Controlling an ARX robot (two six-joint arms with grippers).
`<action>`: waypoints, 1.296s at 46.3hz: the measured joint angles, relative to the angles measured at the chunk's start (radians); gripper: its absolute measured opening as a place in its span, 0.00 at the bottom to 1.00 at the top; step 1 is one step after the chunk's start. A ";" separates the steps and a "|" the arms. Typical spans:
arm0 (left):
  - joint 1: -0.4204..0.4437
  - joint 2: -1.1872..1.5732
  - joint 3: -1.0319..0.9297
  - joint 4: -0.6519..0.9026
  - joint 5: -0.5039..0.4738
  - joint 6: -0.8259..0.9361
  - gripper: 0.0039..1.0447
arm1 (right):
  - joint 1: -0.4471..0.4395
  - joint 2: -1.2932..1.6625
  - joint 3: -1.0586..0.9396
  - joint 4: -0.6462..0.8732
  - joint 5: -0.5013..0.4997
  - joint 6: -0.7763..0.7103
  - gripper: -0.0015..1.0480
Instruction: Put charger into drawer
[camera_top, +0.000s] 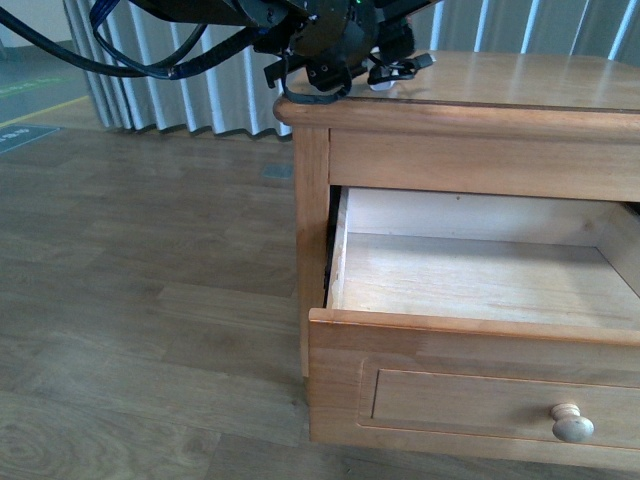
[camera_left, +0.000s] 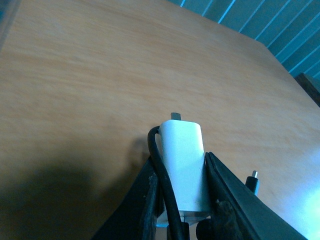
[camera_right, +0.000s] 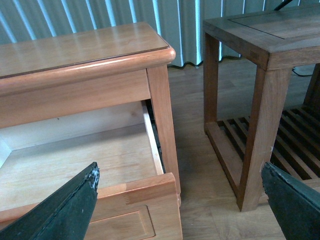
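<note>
My left gripper (camera_left: 181, 159) is shut on the charger (camera_left: 184, 170), a white block with its black cable (camera_left: 164, 175) running along one side. It holds the charger just above the cabinet top (camera_left: 100, 75). In the front view the left gripper (camera_top: 375, 68) and the charger (camera_top: 398, 72) are over the cabinet's top near its left corner. The upper drawer (camera_top: 470, 385) is pulled open below, showing pale wood inside and a round pale knob (camera_top: 572, 424). My right gripper (camera_right: 180, 172) is open and empty, hovering by the drawer's right front corner (camera_right: 145, 187).
The cable's loose plug end (camera_left: 254, 181) sticks out beside one finger. A darker wooden side table (camera_right: 265, 100) with a slatted lower shelf stands right of the cabinet. Wood floor (camera_top: 140, 300) lies to the left, with curtains (camera_top: 180, 100) behind.
</note>
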 joint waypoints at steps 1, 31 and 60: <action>-0.006 -0.008 -0.015 0.009 0.001 0.000 0.23 | 0.000 0.000 0.000 0.000 0.000 0.000 0.92; -0.133 -0.249 -0.526 0.229 -0.204 0.006 0.67 | 0.000 0.000 0.000 0.000 0.000 0.000 0.92; 0.098 -1.620 -1.389 -0.127 -0.460 0.179 0.94 | 0.000 0.001 0.000 0.000 0.000 0.000 0.92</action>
